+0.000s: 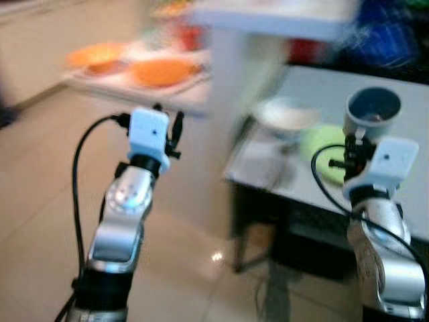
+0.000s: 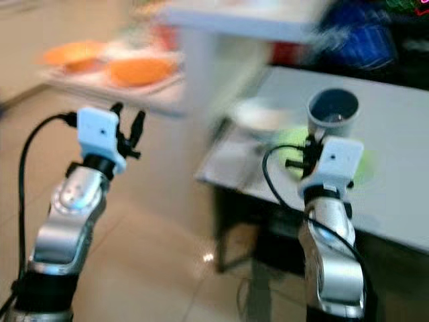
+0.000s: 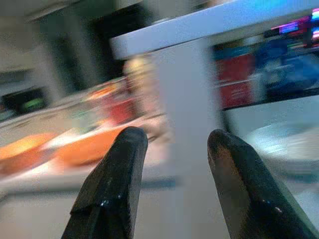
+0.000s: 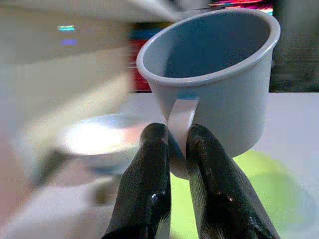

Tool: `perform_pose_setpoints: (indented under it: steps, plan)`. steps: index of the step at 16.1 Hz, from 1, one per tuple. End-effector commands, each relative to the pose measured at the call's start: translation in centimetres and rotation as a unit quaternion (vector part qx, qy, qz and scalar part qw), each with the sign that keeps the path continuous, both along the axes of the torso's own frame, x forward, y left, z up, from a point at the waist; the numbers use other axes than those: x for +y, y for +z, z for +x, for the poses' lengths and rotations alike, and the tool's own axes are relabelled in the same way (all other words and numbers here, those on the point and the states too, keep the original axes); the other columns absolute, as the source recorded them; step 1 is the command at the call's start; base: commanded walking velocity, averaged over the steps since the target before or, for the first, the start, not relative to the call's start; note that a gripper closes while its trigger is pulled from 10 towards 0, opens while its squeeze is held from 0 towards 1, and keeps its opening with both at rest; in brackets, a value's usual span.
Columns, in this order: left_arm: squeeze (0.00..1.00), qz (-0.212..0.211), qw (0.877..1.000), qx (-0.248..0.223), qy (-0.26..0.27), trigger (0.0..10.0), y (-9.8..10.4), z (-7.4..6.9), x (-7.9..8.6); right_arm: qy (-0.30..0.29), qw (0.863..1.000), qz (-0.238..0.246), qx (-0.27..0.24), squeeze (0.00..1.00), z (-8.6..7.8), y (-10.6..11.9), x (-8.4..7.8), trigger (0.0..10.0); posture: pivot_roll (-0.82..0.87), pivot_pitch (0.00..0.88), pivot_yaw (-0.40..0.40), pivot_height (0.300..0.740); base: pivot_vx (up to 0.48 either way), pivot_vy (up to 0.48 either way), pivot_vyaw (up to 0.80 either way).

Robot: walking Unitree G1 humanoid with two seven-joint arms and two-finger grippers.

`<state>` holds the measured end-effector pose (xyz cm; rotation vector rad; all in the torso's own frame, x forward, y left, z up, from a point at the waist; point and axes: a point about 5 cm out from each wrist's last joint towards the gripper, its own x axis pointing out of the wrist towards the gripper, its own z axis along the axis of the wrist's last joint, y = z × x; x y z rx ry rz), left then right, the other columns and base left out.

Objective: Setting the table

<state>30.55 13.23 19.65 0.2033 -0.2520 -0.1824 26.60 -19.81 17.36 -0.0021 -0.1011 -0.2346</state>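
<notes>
The left gripper (image 3: 172,186) is raised over the pale tiled floor (image 1: 40,201) with its two long black fingers (image 3: 117,184) spread apart and nothing between them. Its silver arm (image 1: 124,215) rises from the lower left, a black cable (image 1: 77,168) looping up to the white camera block at the wrist. Beyond it, badly blurred, a low pale surface (image 1: 167,94) carries two shallow orange bowls (image 1: 161,70) side by side; other coloured shapes behind them are too smeared to identify. A white pillar (image 3: 187,124) under a white tabletop stands between that surface and the table further right.

The grey rectangular table (image 1: 395,127) has dark legs and sits at the right of the head views. Near its left end lies a round whitish plate or bowl (image 1: 285,114), blurred, and just beside it a lime-green round plate (image 1: 322,144). The right gripper (image 4: 175,144) is clenched on the handle (image 4: 179,124) of a light grey-blue plastic cup (image 4: 219,94), pinching the thin strap handle between both fingertips. The cup is held upright with its open mouth up, and it appears to be in the air above the green plate; the blur leaves it unclear whether its base touches anything. The right silver arm (image 1: 385,255) rises from the lower right corner.
</notes>
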Motion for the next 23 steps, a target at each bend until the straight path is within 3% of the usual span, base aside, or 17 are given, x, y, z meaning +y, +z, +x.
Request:
perform_pose_setpoints:
  steps: [1, 4, 6, 9, 14, 17, 19, 20, 21, 23]
  plan:
    - [0.00, -0.006, 1.000, -0.003, -0.021, 10.0, 0.4, 0.2, -0.8, -0.014, 1.000, 0.003, -0.001, 0.00, -0.2, 0.2, -0.6, 10.0, -0.04, 0.000, 0.032, 0.740, 0.345, 0.000, -0.80]
    - [0.00, -0.006, 0.999, 0.001, -0.034, 10.0, 0.2, -0.1, -1.2, -0.018, 1.000, 0.008, 0.001, 0.00, -0.2, 0.2, -0.8, 10.0, -0.04, 0.000, 0.032, 0.740, 0.355, 0.000, -0.80]
    - [0.00, -0.007, 0.999, 0.002, -0.038, 10.0, 0.1, -0.1, -1.3, 0.013, 1.000, 0.012, 0.002, 0.00, 0.1, 0.3, -0.1, 10.0, -0.04, 0.000, 0.027, 0.740, 0.358, 0.000, -0.61]
    - [0.00, -0.002, 0.999, 0.009, -0.048, 10.0, 0.0, -0.3, -1.3, 0.044, 0.999, 0.017, 0.000, 0.00, 0.1, 0.4, 0.6, 10.0, -0.04, 0.000, 0.026, 0.740, 0.360, 0.000, 0.00]
    - [0.00, 0.028, 0.995, 0.029, -0.086, 10.0, -0.8, -1.7, -1.6, 0.081, 0.996, 0.037, -0.015, 0.00, 0.3, 1.8, 0.2, 10.0, -0.05, 0.000, 0.021, 0.740, 0.140, 0.000, 0.00]
    - [0.00, 0.049, 0.994, 0.025, -0.098, 10.0, -0.6, -2.7, -2.0, 0.100, 0.993, 0.069, -0.011, 0.00, 1.8, 2.5, -0.7, 10.0, -0.05, 0.000, 0.009, 0.740, 0.000, 0.000, 0.00]
    - [0.00, 0.061, 0.991, 0.029, -0.117, 10.0, -0.6, -3.2, -2.3, 0.110, 0.987, 0.119, -0.009, 0.00, 3.5, 2.2, -1.0, 10.0, -0.05, 0.000, 0.008, 0.740, 0.000, 0.000, 0.00]
    - [0.00, 0.060, 0.990, 0.032, -0.121, 10.0, -0.7, -3.5, -2.4, 0.114, 0.986, 0.122, -0.006, 0.00, 3.7, 2.0, -1.1, 10.0, -0.05, 0.000, 0.007, 0.740, 0.000, 0.000, 0.00]
    - [0.00, 0.062, 0.988, 0.038, -0.139, 10.0, -0.5, -3.9, -2.6, 0.142, 0.980, 0.136, 0.010, 0.00, 5.2, 1.5, -0.8, 10.0, -0.05, 0.000, 0.003, 0.740, 0.000, 0.000, 0.00]
    - [0.00, 0.064, 0.986, 0.041, -0.149, 10.0, -0.4, -4.3, -2.6, 0.161, 0.977, 0.142, 0.017, 0.00, 6.4, 1.2, -0.7, 10.0, -0.05, 0.000, -0.002, 0.740, 0.000, 0.000, 0.00]
